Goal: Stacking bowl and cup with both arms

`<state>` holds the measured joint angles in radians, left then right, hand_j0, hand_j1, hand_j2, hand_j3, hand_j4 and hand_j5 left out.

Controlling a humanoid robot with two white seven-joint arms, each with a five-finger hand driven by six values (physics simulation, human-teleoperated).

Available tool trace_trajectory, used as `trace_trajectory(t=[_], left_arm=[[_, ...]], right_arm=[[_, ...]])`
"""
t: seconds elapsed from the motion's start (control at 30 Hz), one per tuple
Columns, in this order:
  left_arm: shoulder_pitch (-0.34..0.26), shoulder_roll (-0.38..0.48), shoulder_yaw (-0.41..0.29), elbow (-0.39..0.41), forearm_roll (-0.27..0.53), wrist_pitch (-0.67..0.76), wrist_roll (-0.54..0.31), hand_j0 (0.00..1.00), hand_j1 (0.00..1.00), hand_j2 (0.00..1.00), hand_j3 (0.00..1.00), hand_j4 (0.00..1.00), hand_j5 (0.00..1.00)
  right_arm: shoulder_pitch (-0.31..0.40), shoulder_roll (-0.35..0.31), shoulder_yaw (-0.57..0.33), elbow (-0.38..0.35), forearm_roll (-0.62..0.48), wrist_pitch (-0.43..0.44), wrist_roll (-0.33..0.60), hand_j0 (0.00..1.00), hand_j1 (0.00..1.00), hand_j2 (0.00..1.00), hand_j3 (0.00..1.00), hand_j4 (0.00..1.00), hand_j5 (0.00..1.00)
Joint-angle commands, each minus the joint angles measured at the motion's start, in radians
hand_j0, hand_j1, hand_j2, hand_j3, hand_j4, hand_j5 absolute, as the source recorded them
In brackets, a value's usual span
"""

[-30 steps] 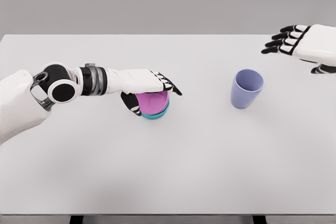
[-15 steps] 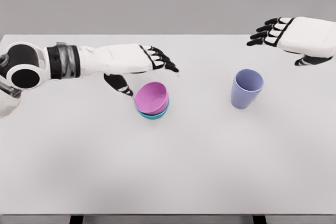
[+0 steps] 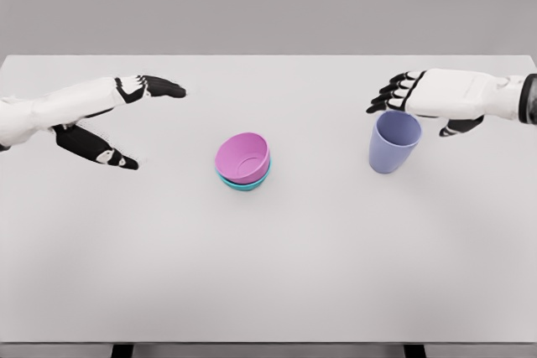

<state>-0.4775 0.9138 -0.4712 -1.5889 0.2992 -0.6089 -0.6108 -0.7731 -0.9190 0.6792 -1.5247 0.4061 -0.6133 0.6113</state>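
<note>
Two bowls (image 3: 243, 161) now sit nested at frame centre, the left hand (image 3: 92, 119) having released and withdrawn to the left edge, while the empty, spread right hand (image 3: 419, 94) has closed toward the cup (image 3: 393, 142).

Bare simulated test scene: plain white table (image 3: 277, 274) against a featureless grey backdrop (image 3: 268, 2).

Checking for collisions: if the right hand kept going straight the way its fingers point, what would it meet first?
The right hand points left, above the purple cup. Beyond its fingers lie the nested bowls, roughly in line, then the left hand; the bowls would come first, though height is unclear.
</note>
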Motion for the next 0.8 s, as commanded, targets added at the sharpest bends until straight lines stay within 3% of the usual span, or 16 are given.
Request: trace_trajectory(t=[0.0, 0.07, 0.13, 0.33, 0.77], left_arm=[[0.009, 0.007, 0.1, 0.044, 0.032, -0.002, 0.0, 1.0, 1.0, 1.0, 1.0, 1.0, 1.0], [0.105, -0.001, 0.197, 0.044, 0.035, -0.002, 0.0, 1.0, 1.0, 1.0, 1.0, 1.0, 1.0], [0.148, -0.007, 0.238, 0.047, 0.037, -0.002, 0.0, 1.0, 1.0, 1.0, 1.0, 1.0, 1.0], [0.154, -0.012, 0.24, 0.098, 0.035, -0.002, 0.0, 1.0, 1.0, 1.0, 1.0, 1.0, 1.0], [0.154, -0.021, 0.24, 0.107, 0.031, -0.002, 0.0, 1.0, 1.0, 1.0, 1.0, 1.0, 1.0]], right_arm=[[0.0, 0.005, 0.029, 0.009, -0.003, 0.002, 0.0, 1.0, 1.0, 1.0, 1.0, 1.0, 1.0], [-0.014, 0.017, 0.053, 0.014, -0.004, 0.002, 0.0, 1.0, 1.0, 1.0, 1.0, 1.0, 1.0], [-0.017, 0.017, 0.057, 0.021, -0.004, 0.002, 0.0, 1.0, 1.0, 1.0, 1.0, 1.0, 1.0], [-0.018, 0.019, 0.079, 0.06, -0.003, 0.002, 0.0, 1.0, 1.0, 1.0, 1.0, 1.0, 1.0], [-0.034, 0.043, 0.083, 0.061, -0.001, 0.002, 0.0, 1.0, 1.0, 1.0, 1.0, 1.0, 1.0]])
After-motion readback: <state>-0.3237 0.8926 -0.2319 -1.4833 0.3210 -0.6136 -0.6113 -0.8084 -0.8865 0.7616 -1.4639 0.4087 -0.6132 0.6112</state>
